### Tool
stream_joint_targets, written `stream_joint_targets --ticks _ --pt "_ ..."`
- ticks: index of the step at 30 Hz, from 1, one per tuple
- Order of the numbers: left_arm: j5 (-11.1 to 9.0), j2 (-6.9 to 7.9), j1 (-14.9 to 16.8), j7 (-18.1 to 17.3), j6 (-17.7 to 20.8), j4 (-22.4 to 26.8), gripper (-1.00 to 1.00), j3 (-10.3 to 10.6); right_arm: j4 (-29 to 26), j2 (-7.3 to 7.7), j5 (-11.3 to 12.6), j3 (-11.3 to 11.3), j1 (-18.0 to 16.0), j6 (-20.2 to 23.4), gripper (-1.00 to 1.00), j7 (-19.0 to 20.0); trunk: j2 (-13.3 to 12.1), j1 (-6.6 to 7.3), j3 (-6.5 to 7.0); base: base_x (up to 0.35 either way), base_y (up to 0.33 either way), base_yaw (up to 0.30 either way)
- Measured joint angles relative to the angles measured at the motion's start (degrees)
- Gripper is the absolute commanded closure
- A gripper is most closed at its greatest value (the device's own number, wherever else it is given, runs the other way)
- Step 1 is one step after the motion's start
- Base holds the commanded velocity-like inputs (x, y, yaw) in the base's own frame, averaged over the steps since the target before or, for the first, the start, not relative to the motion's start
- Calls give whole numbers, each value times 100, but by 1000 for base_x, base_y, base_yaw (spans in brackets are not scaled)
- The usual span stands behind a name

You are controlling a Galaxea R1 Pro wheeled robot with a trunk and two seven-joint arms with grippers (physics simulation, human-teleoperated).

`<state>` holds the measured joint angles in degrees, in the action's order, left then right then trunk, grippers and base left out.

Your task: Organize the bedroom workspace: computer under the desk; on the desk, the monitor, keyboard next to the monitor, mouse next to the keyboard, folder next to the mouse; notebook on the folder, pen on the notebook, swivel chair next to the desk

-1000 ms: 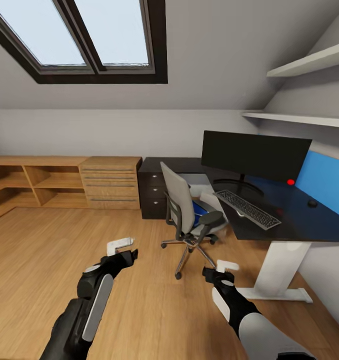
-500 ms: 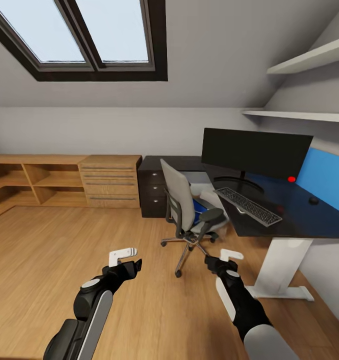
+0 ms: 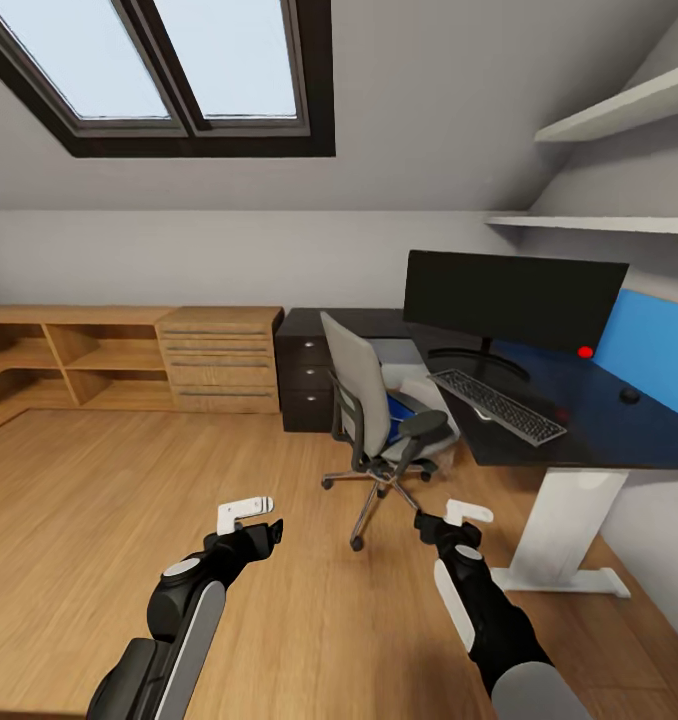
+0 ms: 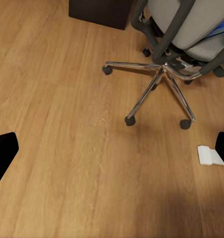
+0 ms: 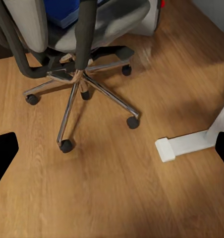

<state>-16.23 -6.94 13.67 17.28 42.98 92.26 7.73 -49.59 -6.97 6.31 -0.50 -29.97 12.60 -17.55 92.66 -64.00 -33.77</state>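
The swivel chair (image 3: 364, 400) stands on the wood floor in front of the desk (image 3: 619, 435), its chrome base (image 4: 159, 84) (image 5: 77, 87) just ahead of my hands. On its seat lies the blue folder (image 3: 401, 408) (image 5: 67, 10). The monitor (image 3: 514, 300), keyboard (image 3: 497, 405) and mouse (image 3: 629, 395) rest on the black desktop. A light grey box, probably the computer (image 3: 407, 360), sits under the desk behind the chair. My left gripper (image 3: 247, 512) (image 4: 112, 153) and right gripper (image 3: 466, 518) (image 5: 112, 153) hover open and empty above the floor. The notebook and pen are out of view.
Low wooden shelving with drawers (image 3: 129, 355) lines the far wall at left. A dark drawer unit (image 3: 307, 385) stands beside it. The desk's white leg and foot (image 3: 559, 570) (image 5: 184, 144) reach onto the floor at my right. Wall shelves (image 3: 619, 120) hang above the desk.
The whole view has crept closer to the chair and desk. My left gripper sits slightly lower in the picture and my right slightly higher and further right; both stay open.
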Motion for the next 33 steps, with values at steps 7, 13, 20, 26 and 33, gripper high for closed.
stream_joint_targets --ticks 7,13,20,26,33 --pt "-4 4 0 -3 0 18 -100 -21 836 -10 -27 32 -176 -323 -100 7 281 -154 -126 0 0 0" --pt "-4 8 0 -3 0 22 -100 -32 2286 3 -28 35 -1016 -1029 -100 12 522 -286 -233 0 0 0" --pt "-9 6 -1 -2 3 31 -100 -26 3718 51 -50 29 -1845 -1753 -100 32 803 -439 -359 0 0 0" --pt "-12 4 0 -5 17 38 -100 -29 4024 129 -31 12 -2011 -1871 -100 166 1043 -571 -467 0 0 0" --pt "-13 1 -1 -2 32 41 -100 -23 4074 161 -16 -1 -2060 -1682 -100 215 1324 -725 -593 0 0 0"
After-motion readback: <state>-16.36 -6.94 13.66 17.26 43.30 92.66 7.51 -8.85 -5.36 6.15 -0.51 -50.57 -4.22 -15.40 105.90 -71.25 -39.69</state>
